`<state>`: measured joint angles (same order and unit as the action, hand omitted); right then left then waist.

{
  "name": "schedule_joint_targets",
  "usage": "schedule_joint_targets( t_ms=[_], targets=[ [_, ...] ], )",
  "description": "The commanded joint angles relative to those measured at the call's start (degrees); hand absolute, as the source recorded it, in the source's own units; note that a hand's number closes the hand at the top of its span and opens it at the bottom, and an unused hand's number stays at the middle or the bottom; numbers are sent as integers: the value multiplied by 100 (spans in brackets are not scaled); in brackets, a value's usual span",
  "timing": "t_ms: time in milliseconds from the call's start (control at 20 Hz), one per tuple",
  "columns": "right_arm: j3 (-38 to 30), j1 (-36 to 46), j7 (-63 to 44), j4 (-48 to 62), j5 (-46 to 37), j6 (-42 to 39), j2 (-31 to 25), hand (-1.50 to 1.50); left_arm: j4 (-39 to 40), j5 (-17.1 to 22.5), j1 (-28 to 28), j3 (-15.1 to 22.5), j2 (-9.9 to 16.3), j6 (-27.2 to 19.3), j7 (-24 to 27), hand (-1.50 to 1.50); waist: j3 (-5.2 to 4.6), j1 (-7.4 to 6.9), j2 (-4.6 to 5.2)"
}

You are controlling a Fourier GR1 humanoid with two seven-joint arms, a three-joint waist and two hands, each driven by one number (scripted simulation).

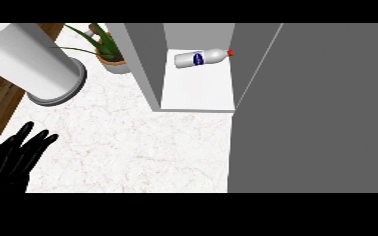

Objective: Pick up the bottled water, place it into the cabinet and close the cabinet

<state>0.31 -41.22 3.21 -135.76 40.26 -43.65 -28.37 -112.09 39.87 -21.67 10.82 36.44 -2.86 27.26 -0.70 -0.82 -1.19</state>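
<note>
The water bottle (201, 58), white with a blue label and a red cap, lies on its side on the white shelf (198, 92) inside the cabinet. The cabinet's grey door (303, 110) fills the right side of the view and hangs open, edge toward me. My left hand (21, 152) rests at the lower left edge with its fingers straight and spread, holding nothing. My right hand does not show anywhere.
A large white cylinder on a grey base (40, 67) stands at the left. A potted green plant (107, 50) sits beside the cabinet's left wall (144, 65). The marble counter (140, 150) stretches in front of the cabinet.
</note>
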Motion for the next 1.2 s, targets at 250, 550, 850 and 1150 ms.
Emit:
schedule_joint_targets(
  t_ms=[250, 550, 850, 1150],
  targets=[
    [677, 776, -812, -1556, -921, 429, -282, 150, -61, 528, -508, -603, 421, 568, 5, -150, -48, -145, -63],
    [1163, 1633, -1273, -1337, -1070, 814, -366, 150, -174, 739, -732, -802, 524, 712, -38, -150, -57, -196, -77],
    [2043, 2176, -1748, -1130, -1033, 1492, -115, 150, -40, 925, -1009, -1135, 650, 1019, 74, -150, -69, -164, -88],
    [2753, 3173, -2250, -761, -1172, 2225, 317, 150, 63, 1108, -1160, -1474, 883, 1340, 63, -150, -65, -264, -77]
  ],
)
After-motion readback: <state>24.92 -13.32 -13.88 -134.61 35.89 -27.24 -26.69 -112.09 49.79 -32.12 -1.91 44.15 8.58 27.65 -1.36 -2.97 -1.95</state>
